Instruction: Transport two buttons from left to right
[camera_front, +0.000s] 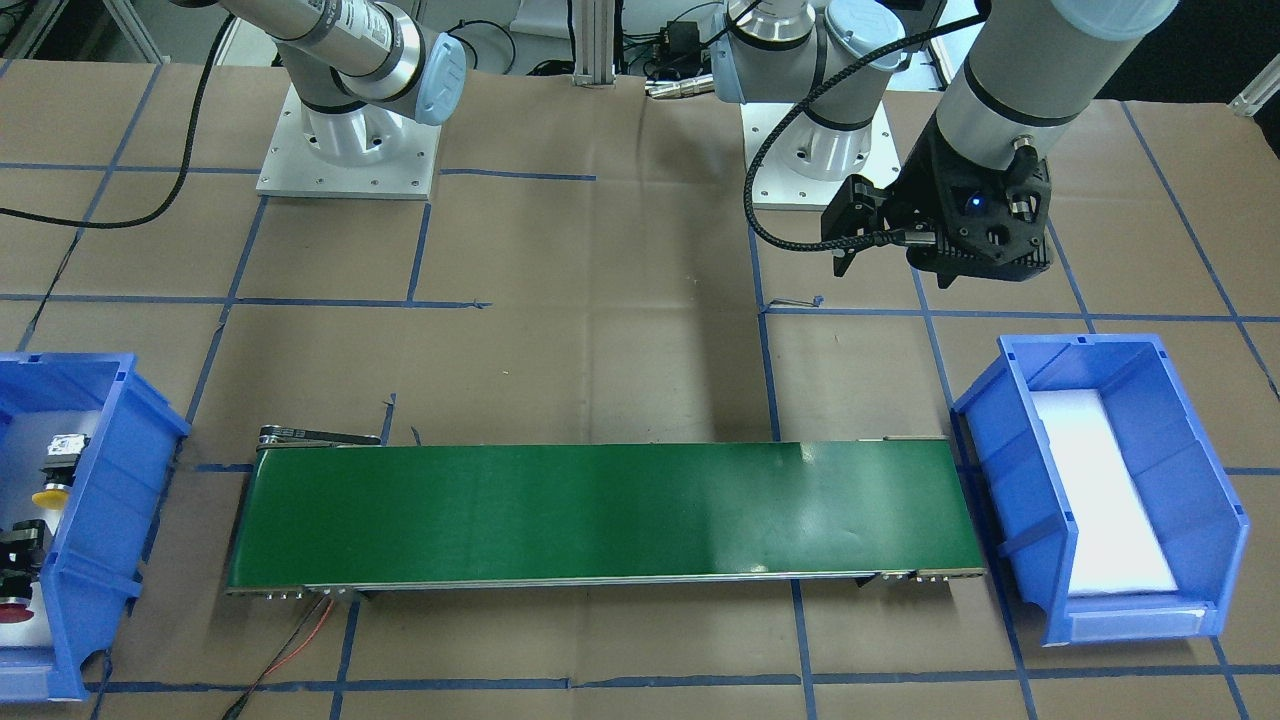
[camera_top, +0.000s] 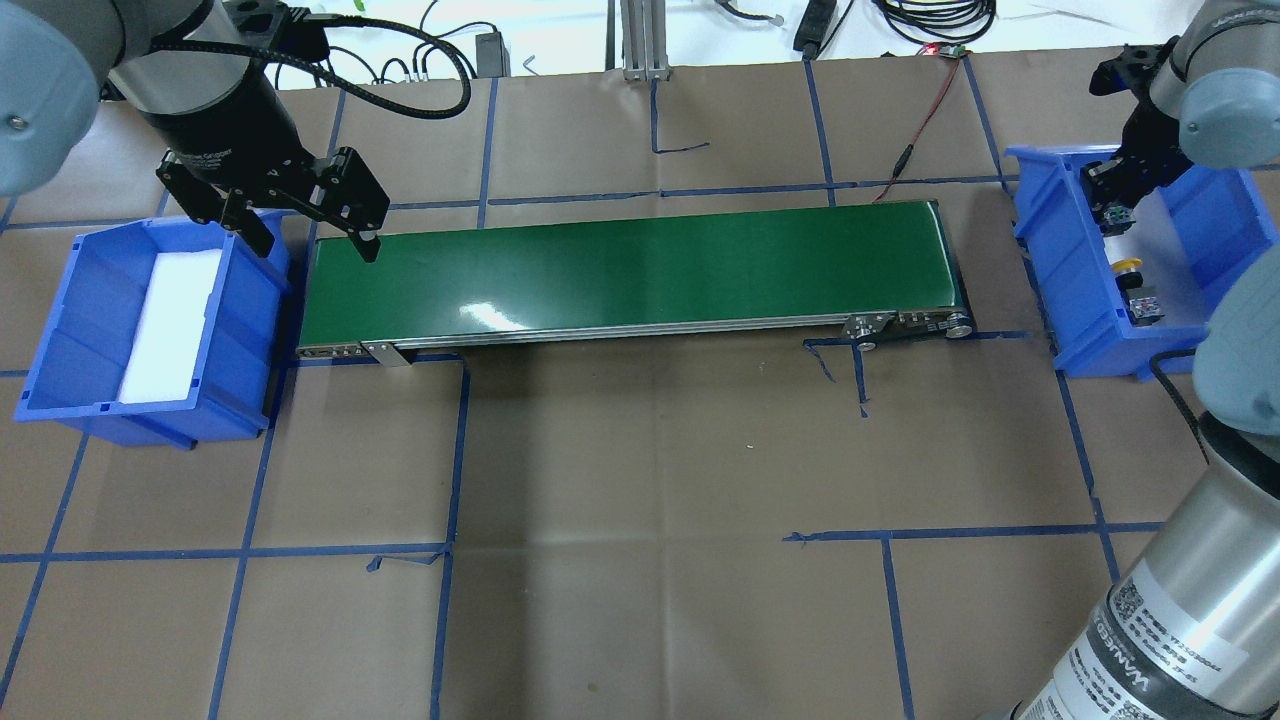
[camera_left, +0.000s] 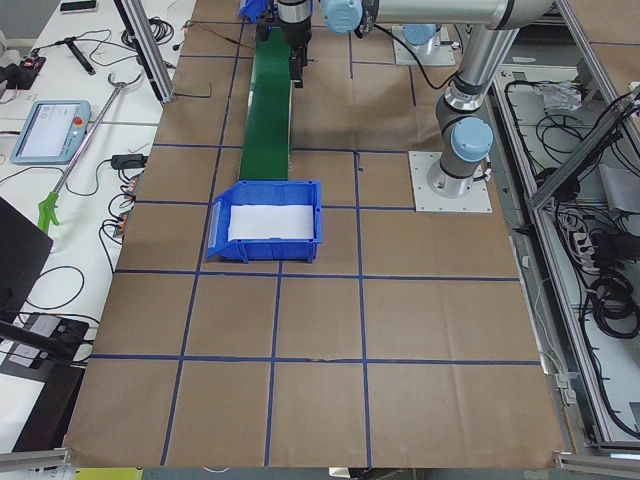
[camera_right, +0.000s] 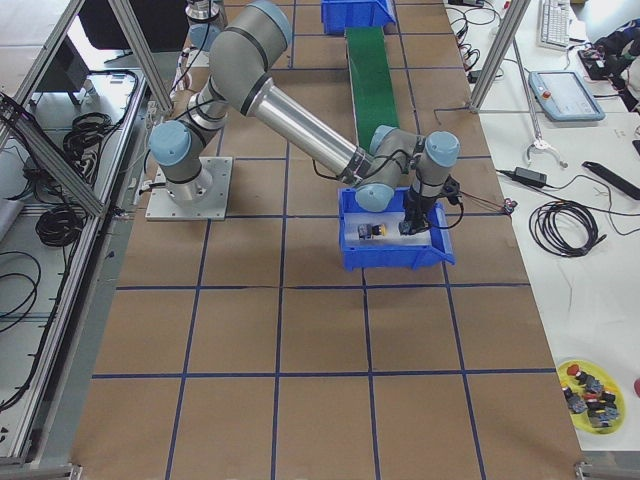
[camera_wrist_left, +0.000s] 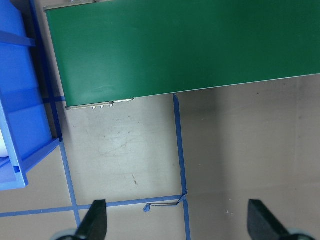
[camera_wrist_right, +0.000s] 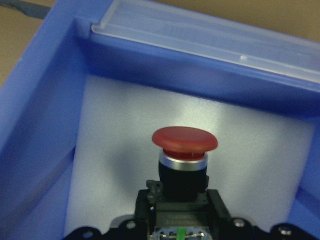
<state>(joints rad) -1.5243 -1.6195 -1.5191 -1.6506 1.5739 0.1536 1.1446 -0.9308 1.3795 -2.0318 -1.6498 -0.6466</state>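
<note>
red-cap button (camera_wrist_right: 184, 150), blk body, yellow-cap button (camera_front: 56, 472)

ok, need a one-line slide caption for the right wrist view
Right wrist camera close-up: red button on the white foam pad inside the blue bin.

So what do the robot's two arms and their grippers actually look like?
The left arm and right arm are silver tubes with pale blue joint caps. The left gripper and right gripper are black and two-fingered. A black braided cable runs along the left wrist; a printed label marks the right arm.
</note>
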